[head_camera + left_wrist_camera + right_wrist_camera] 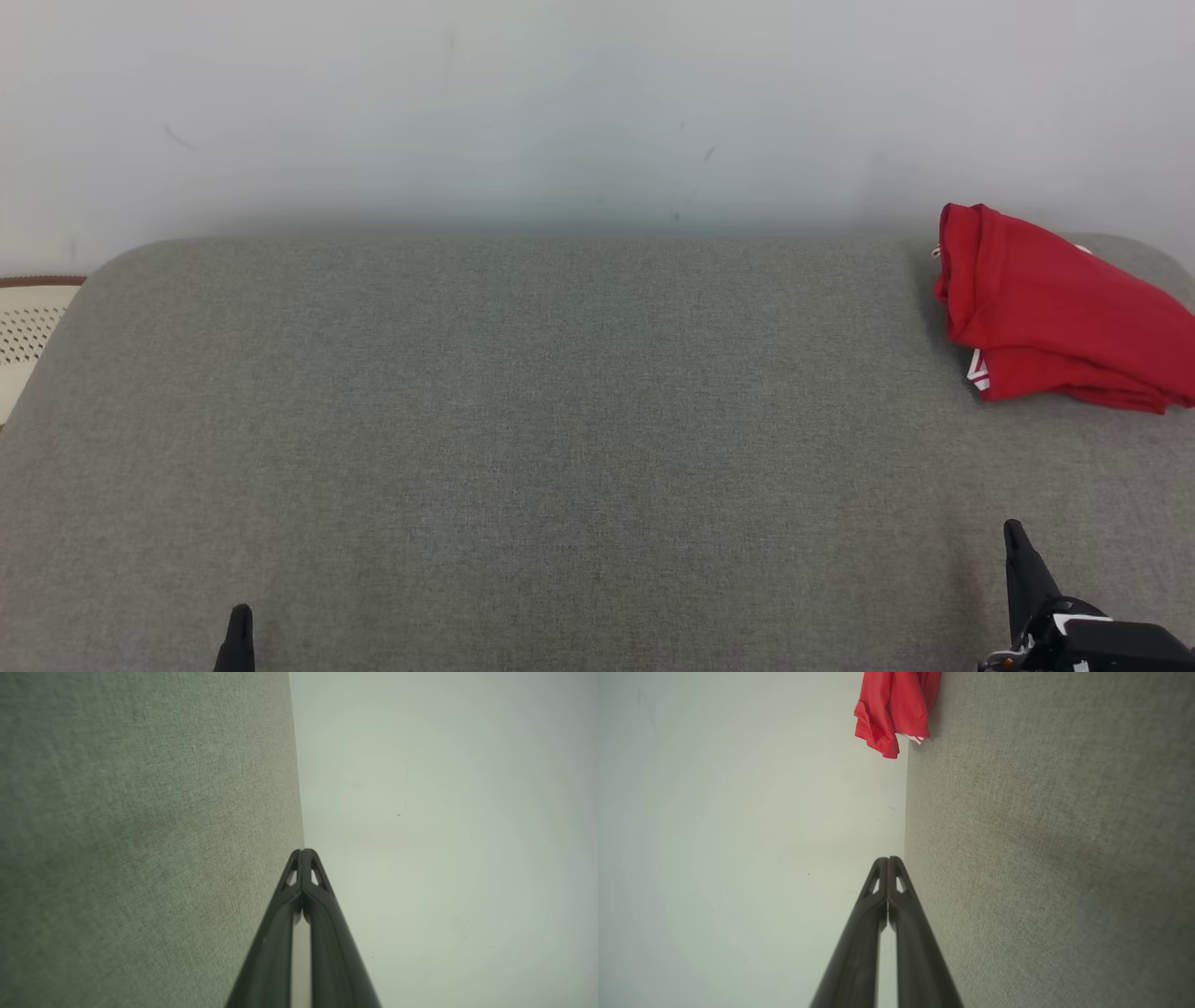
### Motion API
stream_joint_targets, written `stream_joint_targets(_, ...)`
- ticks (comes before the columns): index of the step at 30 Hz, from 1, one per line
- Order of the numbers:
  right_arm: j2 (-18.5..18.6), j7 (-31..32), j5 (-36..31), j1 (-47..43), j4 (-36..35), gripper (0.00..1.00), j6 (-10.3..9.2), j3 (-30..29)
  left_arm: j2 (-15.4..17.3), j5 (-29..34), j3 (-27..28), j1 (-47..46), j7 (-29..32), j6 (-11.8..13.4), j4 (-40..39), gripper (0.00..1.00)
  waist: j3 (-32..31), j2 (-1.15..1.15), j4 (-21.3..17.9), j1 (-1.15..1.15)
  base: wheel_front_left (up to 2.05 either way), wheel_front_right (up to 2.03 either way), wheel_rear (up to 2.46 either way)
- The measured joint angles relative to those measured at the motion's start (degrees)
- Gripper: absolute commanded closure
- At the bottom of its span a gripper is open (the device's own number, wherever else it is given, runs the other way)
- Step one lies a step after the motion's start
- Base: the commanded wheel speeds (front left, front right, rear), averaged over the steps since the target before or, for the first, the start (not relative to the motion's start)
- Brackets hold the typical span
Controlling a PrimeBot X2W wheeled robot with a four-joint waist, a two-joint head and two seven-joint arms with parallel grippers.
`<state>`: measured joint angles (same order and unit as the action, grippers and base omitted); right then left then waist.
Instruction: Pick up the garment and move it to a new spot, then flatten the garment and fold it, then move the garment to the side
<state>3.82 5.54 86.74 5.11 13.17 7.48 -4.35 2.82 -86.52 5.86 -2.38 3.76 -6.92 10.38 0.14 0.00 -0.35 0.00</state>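
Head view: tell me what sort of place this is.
Probably an indoor room set up for cloth handling: a wide grey fabric-covered surface, perhaps a padded table or bed, set against a plain pale wall, with a red garment lying at its far right.

Prob. home-ish rm, grey fabric surface (523,420), plain white wall (560,93)

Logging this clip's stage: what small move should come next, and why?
Probably none beyond resting: the red garment lies folded at the far right of the grey surface, and both the left gripper and right gripper are shut, empty and well clear of it.
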Motion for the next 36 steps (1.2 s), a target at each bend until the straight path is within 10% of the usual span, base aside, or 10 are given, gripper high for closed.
stream_joint_targets(36, -0.52, 2.0, 6.09, 0.23, 0.3, 1.0, 0.0, -1.74, 0.01, -6.22, 0.26, -0.42, 1.3, -0.55, 0.63, 1.0, 0.17, 0.0, 0.36, 0.0, 0.0, 0.0, 0.0)
